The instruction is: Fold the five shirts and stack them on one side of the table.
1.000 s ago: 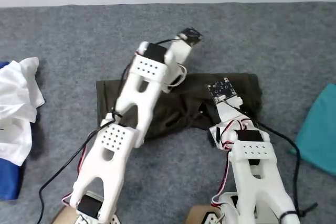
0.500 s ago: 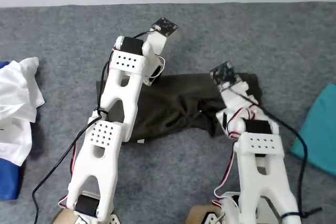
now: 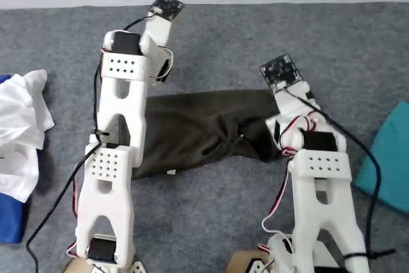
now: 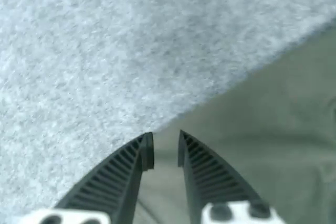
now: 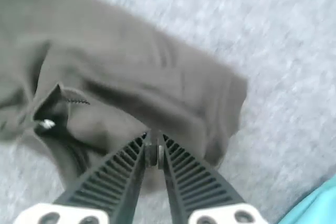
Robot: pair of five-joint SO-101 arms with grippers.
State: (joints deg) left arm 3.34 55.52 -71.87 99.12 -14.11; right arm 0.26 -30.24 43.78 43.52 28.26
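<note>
**Spotter:** Right now, your dark shirt lies spread across the middle of the table, creased toward its right end. Your right gripper has its jaws pressed together at the shirt's right end, apparently nipping a fold of it.

**Operator:** And the left?

**Spotter:** Your left gripper sits at the shirt's far edge, toward its left end. Its jaws are a narrow gap apart, and I can't make out any fabric caught between them.

**Operator:** So what could go wrong from here?

**Spotter:** I'd judge the main risk to be a one-sided pull. If you move the right arm while the left has hold of nothing, the shirt will likely drag and bunch instead of folding square. If you close the left carelessly at that edge, you may catch one layer only, or nip the table's cover and stall.

**Operator:** Anything else?

**Spotter:** Mind your neighbours. The teal shirt lies near your right arm, and the white shirt sits on the blue shirt at the table's left side. A wide sweep could snag or shove any of them. A thin pinch on the right could also slip out mid-lift and drop the fold askew.
</note>
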